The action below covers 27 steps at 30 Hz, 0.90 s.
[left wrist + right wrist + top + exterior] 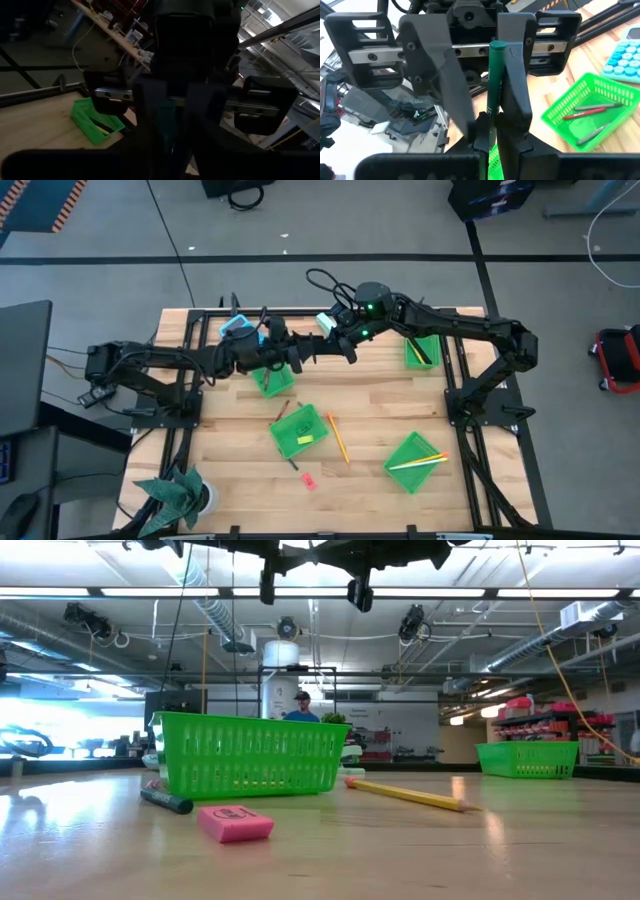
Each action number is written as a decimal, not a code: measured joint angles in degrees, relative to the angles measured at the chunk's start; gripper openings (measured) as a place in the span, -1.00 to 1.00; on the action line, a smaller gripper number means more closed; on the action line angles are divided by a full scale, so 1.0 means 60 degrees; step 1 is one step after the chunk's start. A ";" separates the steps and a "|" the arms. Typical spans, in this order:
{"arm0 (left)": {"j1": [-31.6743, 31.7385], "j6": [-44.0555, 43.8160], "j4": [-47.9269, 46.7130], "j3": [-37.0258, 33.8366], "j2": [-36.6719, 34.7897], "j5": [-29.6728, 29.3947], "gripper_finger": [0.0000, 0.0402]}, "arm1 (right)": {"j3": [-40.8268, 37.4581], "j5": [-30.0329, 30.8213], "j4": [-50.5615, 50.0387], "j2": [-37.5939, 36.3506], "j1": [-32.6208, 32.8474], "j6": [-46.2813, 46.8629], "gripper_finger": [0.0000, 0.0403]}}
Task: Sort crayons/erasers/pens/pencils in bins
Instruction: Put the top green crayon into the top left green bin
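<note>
Both arms meet above the upper middle of the table: the right gripper [487, 132] pinches an upright dark green pen [495, 80] between its pressed-together fingers, while the left gripper [300, 352] faces it tip to tip, its fingers part-spread on either side of that pen. Four green bins [299, 430] lie across the table, with a pencil [337, 437] right of the centre bin and a pink eraser [234, 823] below it.

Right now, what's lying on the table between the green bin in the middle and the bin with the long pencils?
In the high view, one orange pencil lies on bare wood between the middle bin and the pencil bin, touching neither.
</note>
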 joint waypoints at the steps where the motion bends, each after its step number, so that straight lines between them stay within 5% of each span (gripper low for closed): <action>1: 0.0000 -0.0016 0.0003 0.0000 0.0000 0.0043 -0.49 | 0.0000 0.0027 0.0001 0.0000 0.0000 -0.0026 -0.86; 10: 0.0004 0.0012 -0.0033 -0.0007 -0.0004 0.0060 -0.87 | 0.0000 0.0031 0.0002 -0.0006 0.0004 -0.0182 -0.86; 21: 0.0138 -0.0071 0.0002 -0.0007 -0.0033 0.0197 -0.73 | 0.0000 0.0106 -0.0016 -0.0007 0.0000 -0.0222 -0.84; 27: 0.0485 -0.0064 -0.0065 -0.0007 -0.0043 0.0611 -0.88 | 0.0000 0.0132 -0.0042 -0.0003 0.0000 -0.0120 -0.67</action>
